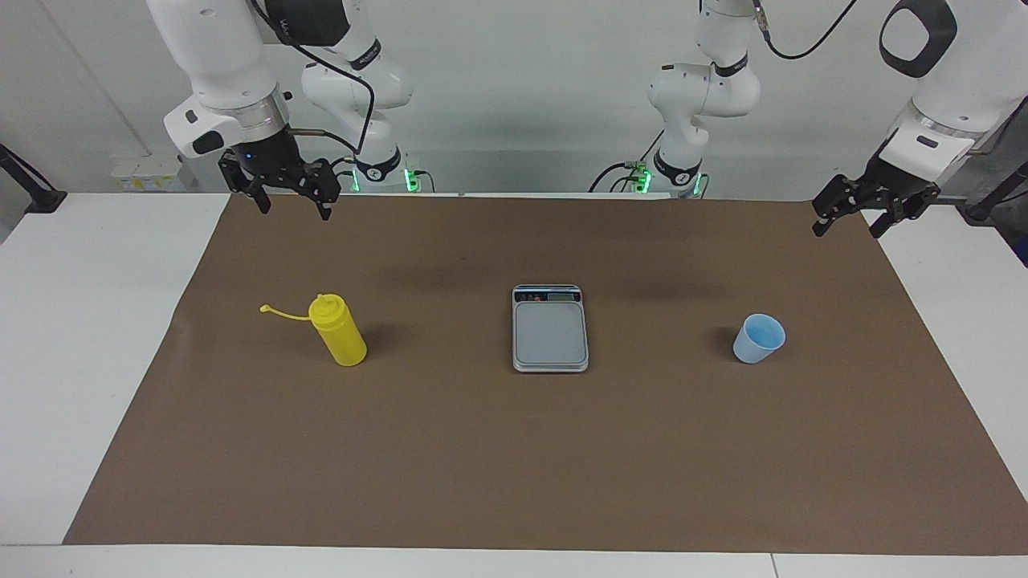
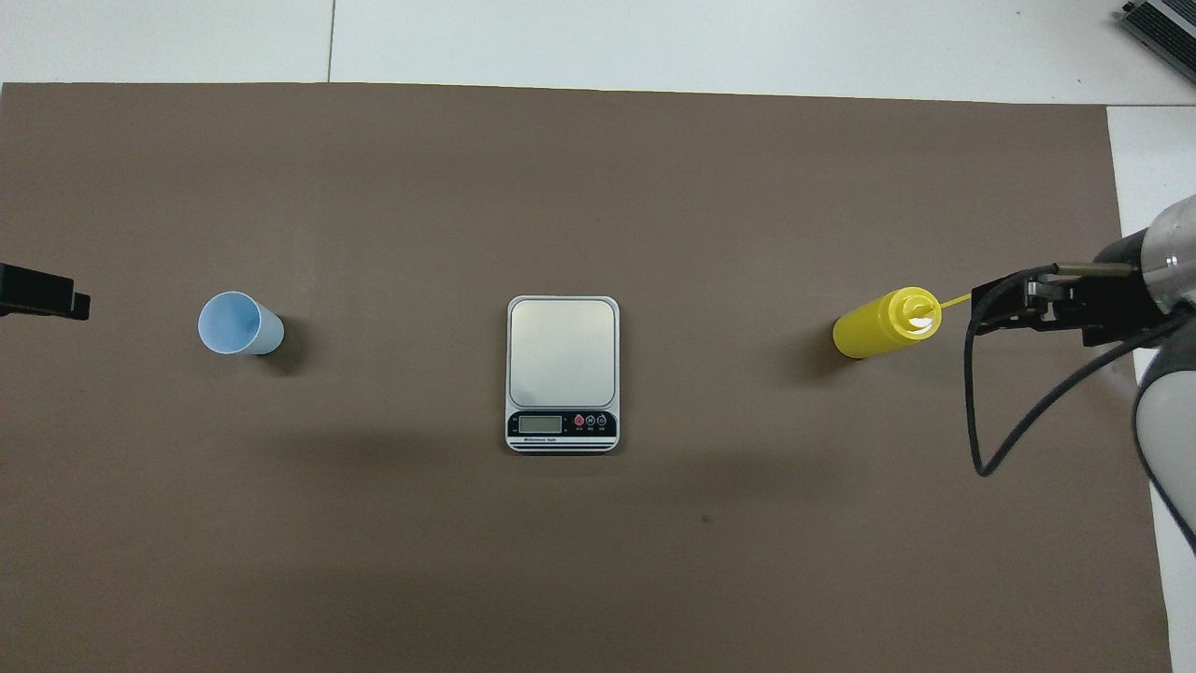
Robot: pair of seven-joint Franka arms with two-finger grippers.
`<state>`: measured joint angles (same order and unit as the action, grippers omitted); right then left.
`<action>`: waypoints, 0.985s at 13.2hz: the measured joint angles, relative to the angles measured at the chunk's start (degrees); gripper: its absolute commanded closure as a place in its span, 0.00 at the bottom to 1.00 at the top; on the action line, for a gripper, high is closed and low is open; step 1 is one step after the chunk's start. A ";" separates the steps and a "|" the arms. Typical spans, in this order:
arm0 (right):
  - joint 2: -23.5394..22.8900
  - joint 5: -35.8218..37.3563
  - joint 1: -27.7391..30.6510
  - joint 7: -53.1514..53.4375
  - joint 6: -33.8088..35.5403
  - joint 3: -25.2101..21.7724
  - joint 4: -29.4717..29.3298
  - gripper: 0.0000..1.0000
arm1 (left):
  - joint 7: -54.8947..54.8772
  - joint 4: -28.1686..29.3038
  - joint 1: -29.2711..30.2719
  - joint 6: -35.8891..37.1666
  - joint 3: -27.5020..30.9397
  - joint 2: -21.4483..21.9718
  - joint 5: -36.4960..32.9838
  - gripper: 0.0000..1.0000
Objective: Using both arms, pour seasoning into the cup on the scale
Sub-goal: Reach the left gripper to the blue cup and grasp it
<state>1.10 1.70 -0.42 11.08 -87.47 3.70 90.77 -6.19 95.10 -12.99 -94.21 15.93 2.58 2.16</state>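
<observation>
**Nothing held yet: bottle, scale and cup stand apart on the mat**

Working across the facing view from its left edge.

Right gripper [image 1: 291, 205] hangs empty over the mat's edge nearest the robots, at the right arm's end, with its jaws apart.

Bottle [image 1: 339, 330] stands upright on the brown mat [image 1: 514, 466], toward the right arm's end, with its cap strap [image 1: 283, 312] trailing off sideways. I judge it to be soft plastic that gives under pressure, so a hard pinch could squirt it early. I would take it around the middle of the body, below the nozzle, and keep clear of the strap.

Scale [image 1: 550, 331] lies flat at the middle of the mat, display strip on the edge nearest the robots, nothing on its platform.

Cup [image 1: 758, 339] stands upright and looks empty, toward the left arm's end, well apart from the scale. I expect it to be very light, thin-walled and easy to tip or crush. A gentle grip across the wall or rim should do.

Left gripper [image 1: 850, 218] hangs empty over the mat's edge at its own end, jaws apart.

My reading: the cup must go onto the scale first.
</observation>
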 measured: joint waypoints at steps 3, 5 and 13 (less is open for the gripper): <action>0.00 0.00 0.00 0.00 0.00 0.00 0.00 0.00 | 0.00 0.09 0.00 0.01 -0.07 0.00 -0.88 0.00; 0.00 0.00 0.00 0.00 0.00 0.00 0.00 0.00 | 0.00 0.59 0.00 -0.02 -0.07 0.03 -0.98 0.00; 0.00 0.00 0.00 0.00 0.00 0.00 0.00 0.00 | 2.10 19.44 0.01 -21.27 -0.10 1.43 -1.03 0.00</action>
<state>1.10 1.70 -0.42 11.08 -87.47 3.70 90.77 -4.09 114.54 -12.98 -115.48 15.83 4.02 1.14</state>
